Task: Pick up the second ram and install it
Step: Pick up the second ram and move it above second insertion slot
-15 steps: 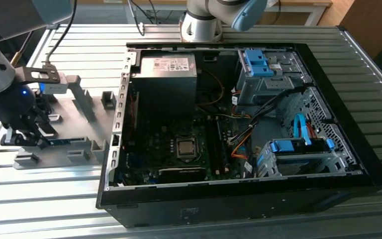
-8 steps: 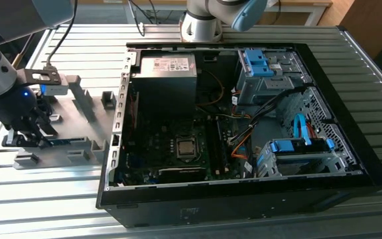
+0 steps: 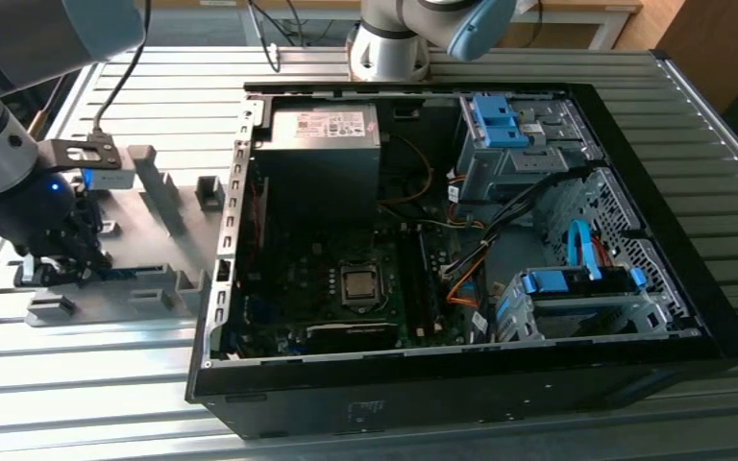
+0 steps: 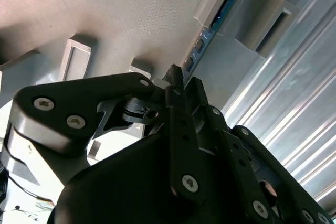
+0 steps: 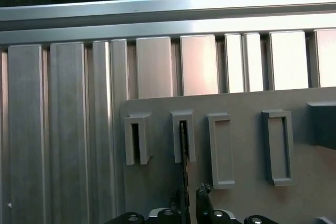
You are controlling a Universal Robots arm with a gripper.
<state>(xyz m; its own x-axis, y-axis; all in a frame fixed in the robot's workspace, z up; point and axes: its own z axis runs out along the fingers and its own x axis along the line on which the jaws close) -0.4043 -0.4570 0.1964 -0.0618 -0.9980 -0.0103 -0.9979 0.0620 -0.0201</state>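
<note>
Grey plastic slotted holder block [image 3: 170, 245], at the exterior view's left, is carrying the long, flat blue-green circuit-board stick [image 5: 184, 156] on edge in one slot. My pincer [image 5: 187, 198] is hovering right at that stick; it is not clamping. Rightward, a black open computer case [image 3: 472, 384] is lying.

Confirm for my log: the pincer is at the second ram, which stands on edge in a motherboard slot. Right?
No: the second ram stands on edge in a slot of the grey holder, not the motherboard. The pincer is at it, as the first wrist view shows.
</note>
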